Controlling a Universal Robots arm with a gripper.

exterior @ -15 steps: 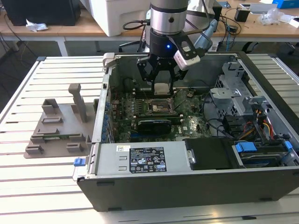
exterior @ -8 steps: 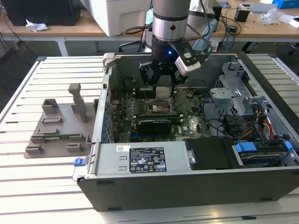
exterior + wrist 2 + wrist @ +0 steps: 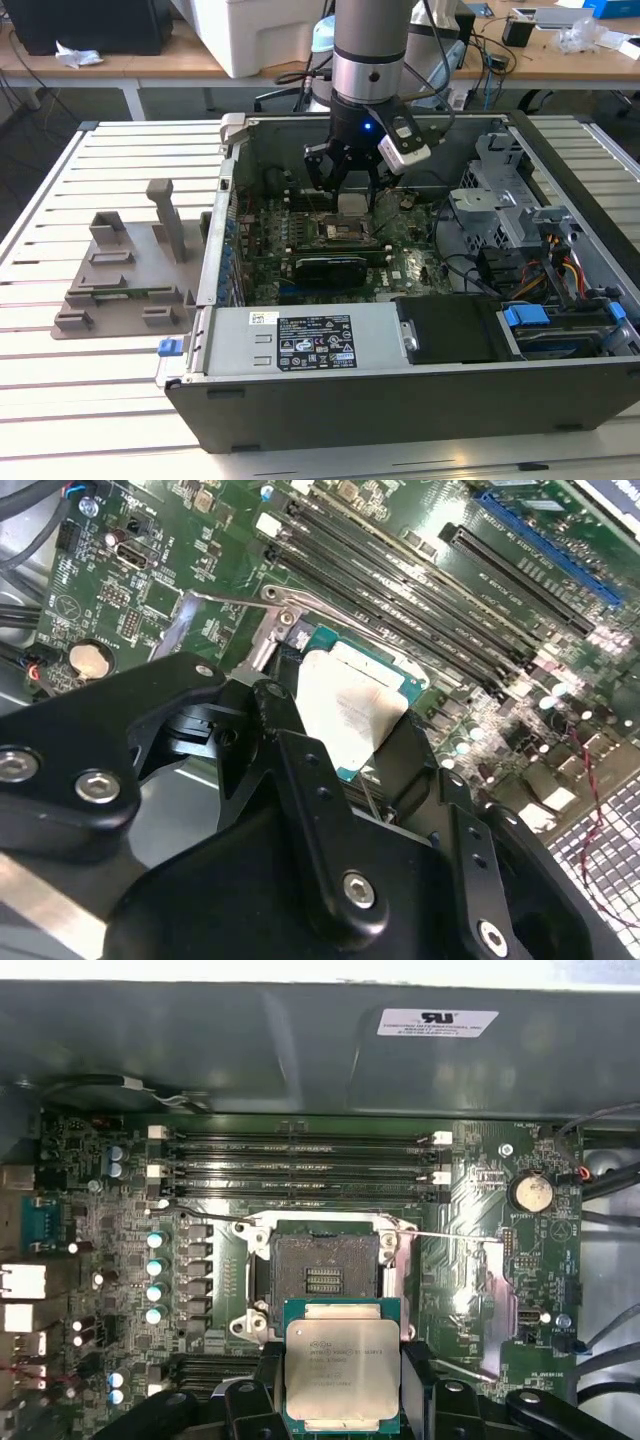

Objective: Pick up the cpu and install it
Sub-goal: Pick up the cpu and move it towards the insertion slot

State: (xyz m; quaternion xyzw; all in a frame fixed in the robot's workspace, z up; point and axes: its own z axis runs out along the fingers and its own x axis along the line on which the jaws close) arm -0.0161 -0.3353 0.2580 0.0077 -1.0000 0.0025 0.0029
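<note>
Closest to the wrist cameras, the black gripper [image 3: 343, 1385] was clamped on the chip [image 3: 343, 1368], one finger [image 3: 262, 1385] pressed against each of two opposite edges, with the silvery top facing up and a thin green rim showing around it. In the second wrist view the same chip [image 3: 350, 708] sat at a slant between the fingers. Just beyond it lay the open socket [image 3: 322, 1268], its bare contact field framed in black and metal, with a thin wire lever [image 3: 212, 1218] running out from the frame. The chip seemed to hang slightly above the socket and short of it rather than seated in it, though how wide the gap was could not be judged. Past the socket ran four long memory slots [image 3: 300, 1158], and off to one side a round coin battery [image 3: 530, 1193] sat on the green board [image 3: 465, 1290]. In the exterior view the arm reached down into the open computer case [image 3: 400, 400], which lay on a slatted white table [image 3: 90, 400]. A grey plastic tray [image 3: 120, 275] stood just beside the case on the exterior view's left. Farthest back stood wooden desks [image 3: 150, 58].
</note>
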